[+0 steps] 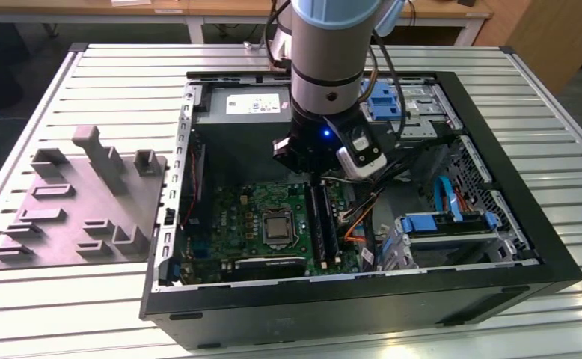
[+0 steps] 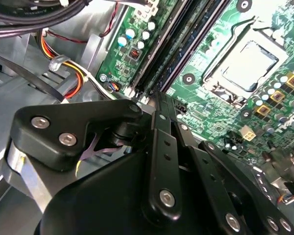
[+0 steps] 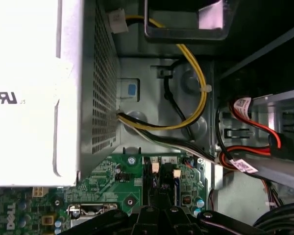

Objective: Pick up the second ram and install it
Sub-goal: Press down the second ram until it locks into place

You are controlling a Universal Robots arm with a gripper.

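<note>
— Any writing in the computer case (image 1: 530, 224)?
— A white printed label on the power supply (image 1: 256, 105).
— And the second ram (image 1: 320, 221)?
— It stands on edge among the motherboard (image 1: 241, 217) slots. The gripper (image 1: 316, 177) is at its end nearest the power supply. I cannot tell whether it grips.

Arm's upper part (image 1: 331, 30) cut by the exterior view's top edge; claw (image 1: 318, 178) fingertips hidden by its own linkage in both wrist views, grip unreadable; memory slots (image 2: 171, 49) partly covered.
</note>
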